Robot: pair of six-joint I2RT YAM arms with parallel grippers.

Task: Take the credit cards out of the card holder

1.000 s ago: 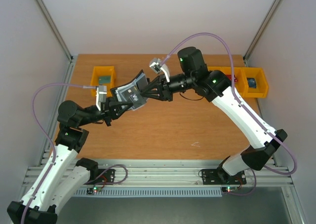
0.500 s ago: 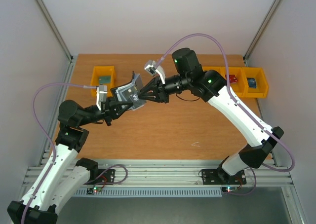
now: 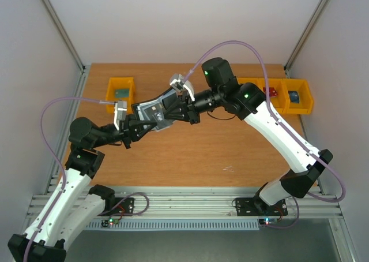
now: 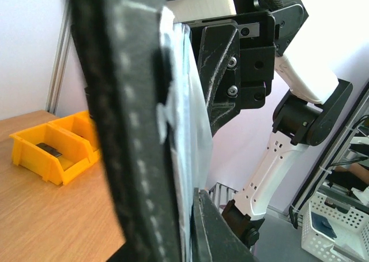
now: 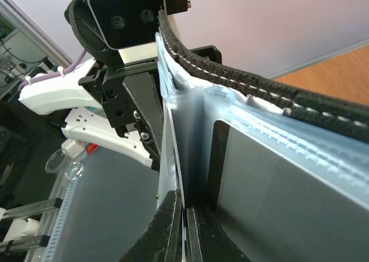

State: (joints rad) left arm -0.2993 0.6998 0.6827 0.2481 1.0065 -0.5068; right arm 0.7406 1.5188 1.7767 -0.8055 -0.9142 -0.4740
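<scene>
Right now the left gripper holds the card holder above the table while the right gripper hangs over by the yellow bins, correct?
No. The right gripper is not by the yellow bins; it is at the card holder too, fingers pinched on a clear inner pocket, as the right wrist view shows. The left gripper does hold the card holder above the table.

Black card holder (image 3: 164, 102), white-stitched, with blue-grey pockets; yellow bins (image 3: 109, 90) at ten and two o'clock; orange-brown table (image 3: 219, 149).
</scene>
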